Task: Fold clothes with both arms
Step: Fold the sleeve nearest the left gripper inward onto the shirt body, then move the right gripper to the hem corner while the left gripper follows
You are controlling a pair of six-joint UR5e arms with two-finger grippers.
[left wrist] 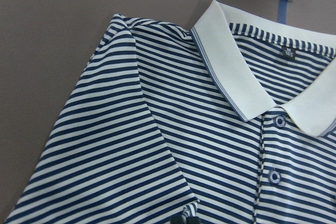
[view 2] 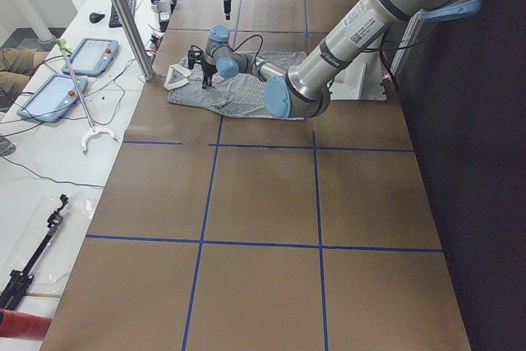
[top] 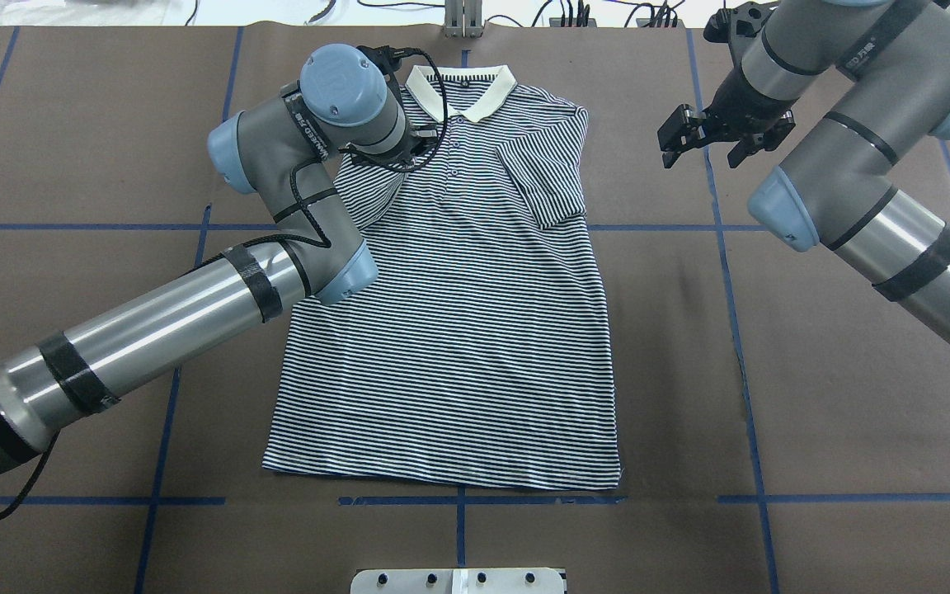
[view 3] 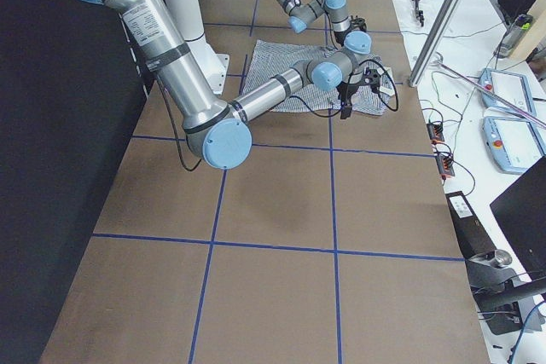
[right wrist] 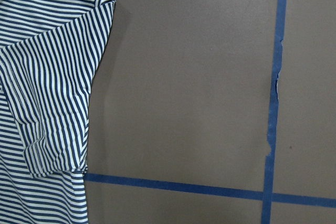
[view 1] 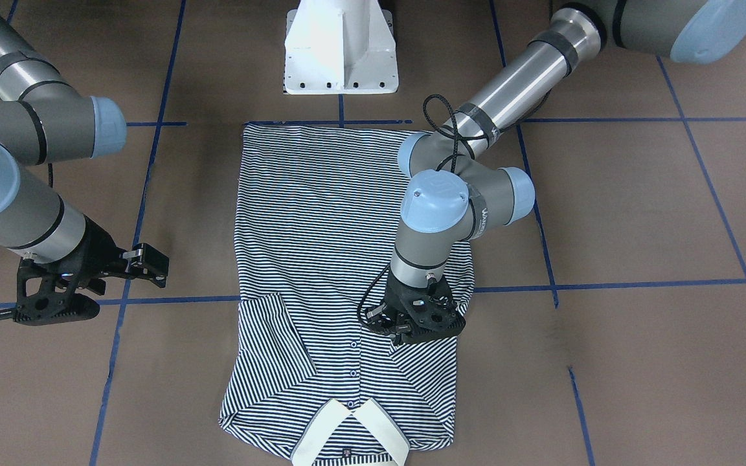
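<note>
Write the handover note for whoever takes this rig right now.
Left gripper: down at the folded left sleeve beside the buttons; fingers hidden, so whether it grips is unclear.
Right gripper: open, empty, off the cloth over bare table.
Polo shirt: flat, face up, collar away from the base.
Done: both sleeves, including the right sleeve, are folded in over the chest.
Left: confirm the left gripper's release, then fold the body.

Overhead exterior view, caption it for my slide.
Left end effector over a striped polo shirt near its collar; right end effector open beside it.
</note>
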